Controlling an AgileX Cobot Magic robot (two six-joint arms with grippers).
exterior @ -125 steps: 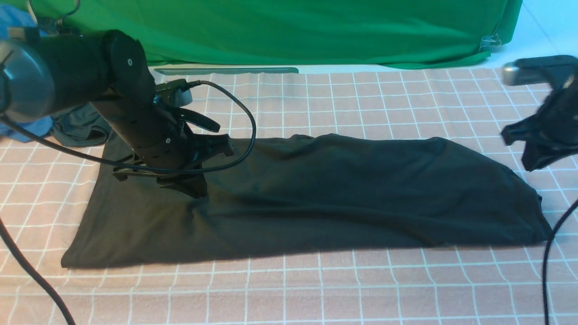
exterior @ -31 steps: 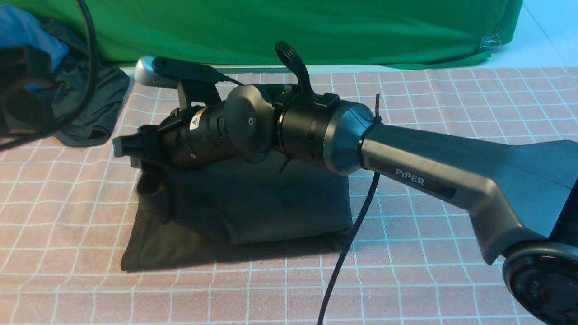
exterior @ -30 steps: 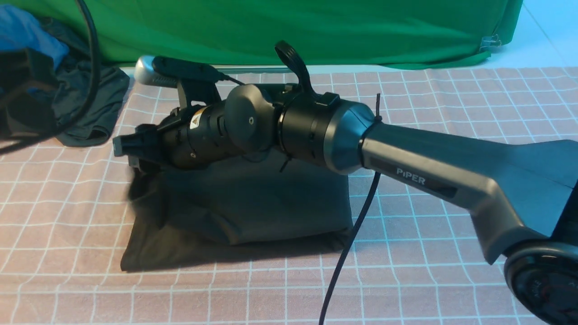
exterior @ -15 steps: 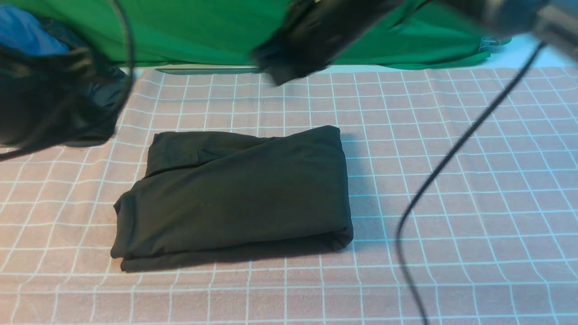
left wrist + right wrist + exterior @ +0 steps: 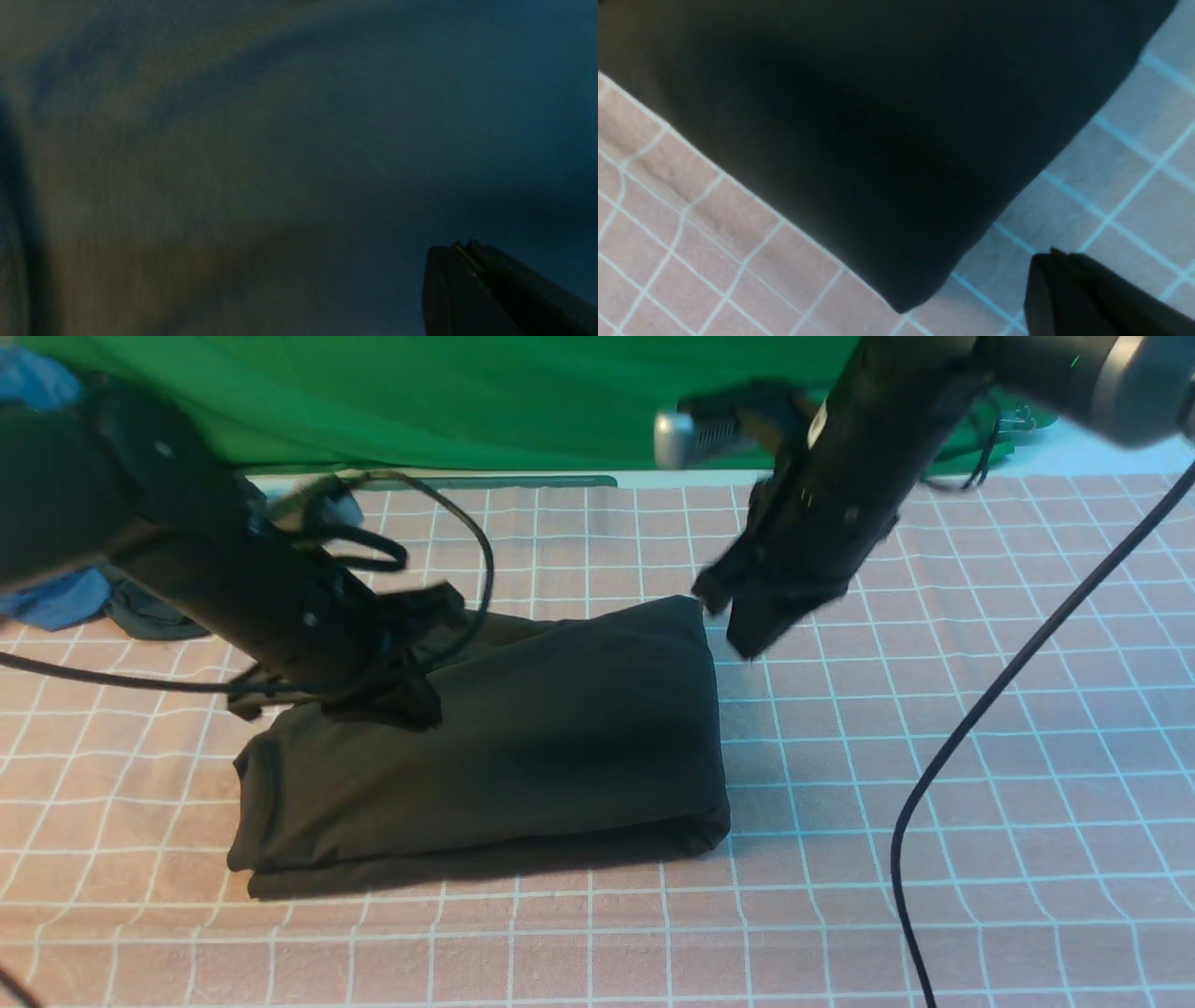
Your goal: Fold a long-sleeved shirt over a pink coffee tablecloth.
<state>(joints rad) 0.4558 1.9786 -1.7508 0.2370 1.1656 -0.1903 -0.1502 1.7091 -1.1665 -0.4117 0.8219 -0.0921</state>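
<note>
Front view: the shirt (image 5: 523, 756) lies folded into a thick rectangular bundle on the tablecloth (image 5: 1027, 821), left of the middle of the surface, no print showing. The left arm (image 5: 215, 579) reaches in from the left and hides the bundle's far left part; the left pincer (image 5: 401, 705) points down onto the cloth there, blurred. Left wrist view: its jaws are pressed together, nothing seen between them, with dark fabric filling the rest of the picture; whether the tips touch the fabric I cannot tell. The right arm (image 5: 868, 457) comes down from the upper right. The right pincer (image 5: 747, 639) hangs just beside the bundle's far right corner, not over it. Right wrist view: jaws closed and empty, above bare pink grid just off the shirt's corner. A black cable (image 5: 898, 868) trails across the tablecloth to the right of the shirt, well apart from it; another loops off the left arm above the bundle's far edge. Behind the surface hangs a green cloth (image 5: 560, 401). At the far left, partly hidden by the left arm, sit a blue garment (image 5: 56, 602) and a grey garment (image 5: 154, 616), both clear of the shirt.
</note>
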